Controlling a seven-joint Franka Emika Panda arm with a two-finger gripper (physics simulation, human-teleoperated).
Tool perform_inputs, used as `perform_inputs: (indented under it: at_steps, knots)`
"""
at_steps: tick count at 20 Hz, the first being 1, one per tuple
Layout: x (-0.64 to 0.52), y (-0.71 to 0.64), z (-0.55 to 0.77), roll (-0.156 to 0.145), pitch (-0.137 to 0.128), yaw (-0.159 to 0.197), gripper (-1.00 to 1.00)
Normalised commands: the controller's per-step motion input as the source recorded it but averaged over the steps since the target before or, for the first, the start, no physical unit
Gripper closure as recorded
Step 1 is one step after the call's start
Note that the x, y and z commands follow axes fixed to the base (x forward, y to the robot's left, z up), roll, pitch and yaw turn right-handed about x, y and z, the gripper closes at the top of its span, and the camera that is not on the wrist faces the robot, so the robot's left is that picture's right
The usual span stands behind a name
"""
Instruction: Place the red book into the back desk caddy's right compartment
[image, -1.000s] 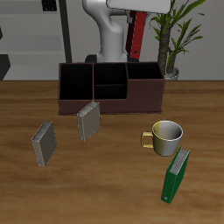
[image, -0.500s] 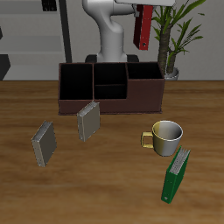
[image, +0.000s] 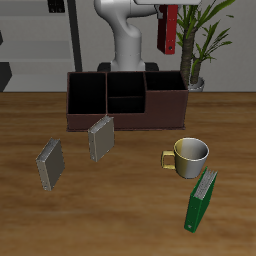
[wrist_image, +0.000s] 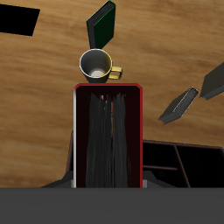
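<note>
Table (image: 30, 120): we see the wooden top carrying the caddy, two grey books, a mug and a green book, all where they lay a second ago.
Back desk caddy (image: 126, 118): it sits toward the rear of the table, four black-lined sections open to the top; nothing in it has changed.
Right compartment (image: 165, 84): the end section next to the potted plant (image: 200, 40) (its inside looks plain black to us).
Arm (image: 125, 35): the white column rises behind the caddy as before.
Red book (image: 169, 28): it hangs upright in the air, high over the right compartment and well clear of the caddy's rim. Against the earlier frames we find it higher and shifted a little toward the plant. In the wrist view the red book (wrist_image: 108, 136) fills the middle, page edges facing the camera.
Gripper (image: 166, 8): clamped on the top of the red book, though we can barely make out the fingers themselves.
Green book (image: 202, 199): tilted, near the table's front edge, just beside the mug.
Mug (image: 188, 156): upright, unmoved.
Grey books (image: 100, 138): two, both leaning, in front of the caddy, unchanged.
</note>
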Motion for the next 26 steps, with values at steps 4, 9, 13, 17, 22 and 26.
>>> perform_inputs:
  at_steps: [4, 9, 13, 17, 22, 26]
  knots:
    - [-0.21, 0.1, -0.01, 0.019, -0.017, 0.014, 1.0]
    - [-0.19, 0.07, -0.13, 0.026, -0.002, 0.026, 1.0]
    - [-0.03, -0.08, -0.21, -0.008, 0.017, -0.009, 1.0]
    - [-0.03, -0.04, -0.22, -0.006, 0.028, 0.0, 1.0]
    - [-0.08, -0.03, -0.07, -0.001, 0.002, -0.003, 1.0]
    - [-0.05, 0.01, -0.11, 0.012, 0.004, 0.014, 1.0]
